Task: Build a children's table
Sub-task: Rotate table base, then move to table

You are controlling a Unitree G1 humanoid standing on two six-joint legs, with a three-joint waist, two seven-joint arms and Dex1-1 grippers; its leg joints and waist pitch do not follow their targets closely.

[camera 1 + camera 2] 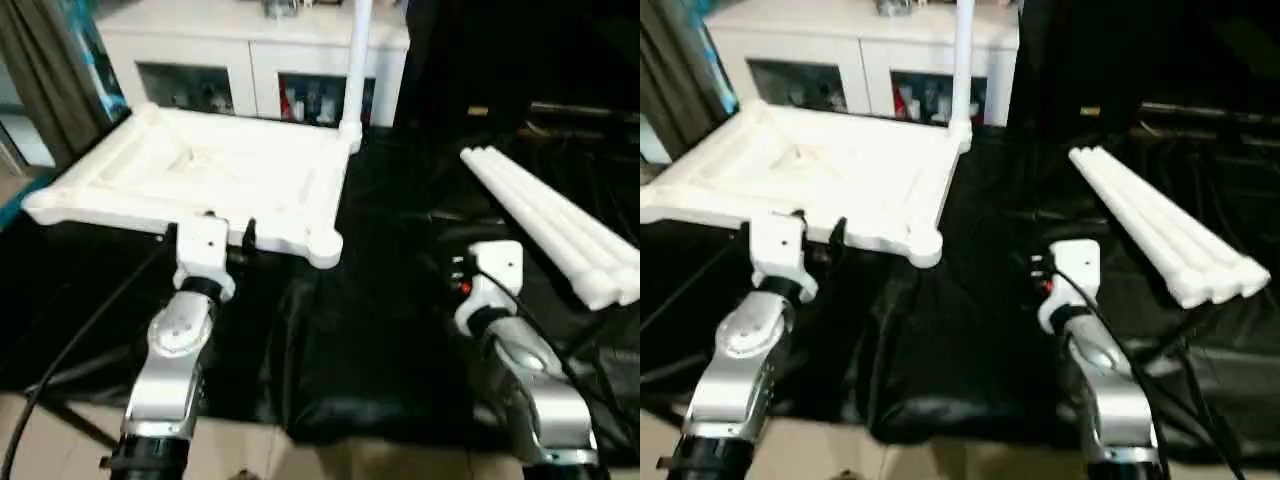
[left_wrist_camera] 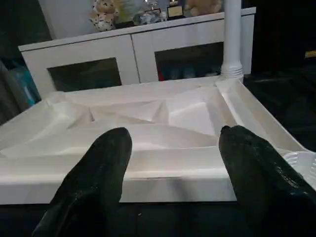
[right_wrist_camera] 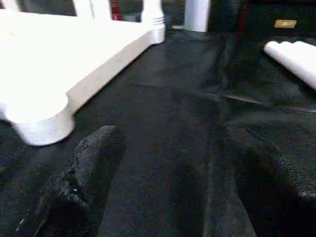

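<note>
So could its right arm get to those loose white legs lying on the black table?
Probably yes. The right gripper hangs open over bare black cloth, and the three loose legs lie just beyond it to its right, with nothing in between.

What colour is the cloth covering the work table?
Black cloth, clearest in the left eye view.

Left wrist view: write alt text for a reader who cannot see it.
The left gripper stands open, its two black fingers at the near edge of the upside-down white tabletop. One white leg stands upright in a far corner socket, with a white cabinet behind.
</note>
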